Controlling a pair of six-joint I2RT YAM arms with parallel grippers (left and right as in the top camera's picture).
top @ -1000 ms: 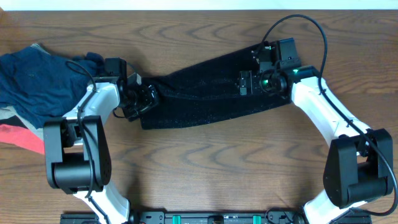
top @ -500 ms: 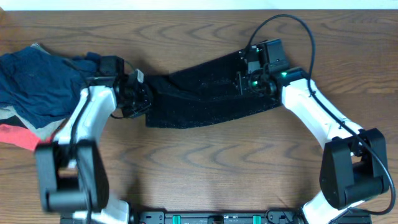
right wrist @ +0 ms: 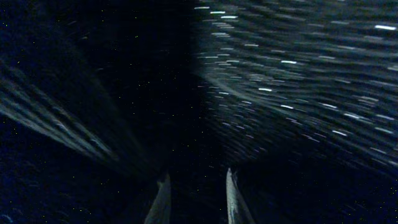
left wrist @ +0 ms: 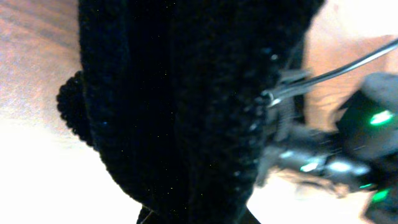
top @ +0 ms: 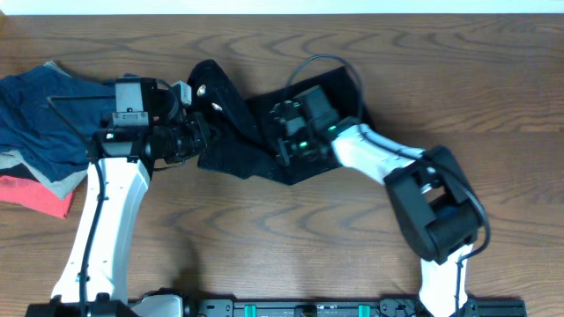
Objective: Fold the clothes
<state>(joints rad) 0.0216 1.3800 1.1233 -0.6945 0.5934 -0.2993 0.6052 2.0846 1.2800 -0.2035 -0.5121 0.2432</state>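
Note:
A black knitted garment point(top: 236, 148) lies bunched on the wooden table, between the two arms. My left gripper point(top: 201, 134) is shut on its left end, and a flap of it stands raised above the gripper. In the left wrist view the black knit point(left wrist: 186, 106) hangs across the frame and hides the fingers. My right gripper point(top: 284, 146) sits over the garment's middle. In the right wrist view its gripper point(right wrist: 196, 176) shows two pale fingertips point(right wrist: 163, 199) apart with nothing pinched between them.
At the table's left edge lies a pile of other clothes: a dark blue garment point(top: 44, 114) on top, a coral piece point(top: 35, 195) and a beige one under it. The right arm's cable point(top: 339, 66) loops over the black garment.
Only the left gripper has closed on the black garment. The right arm swung far left, moving over the garment toward the left gripper, and the stretched strip is now bunched. The left gripper lifted its end.

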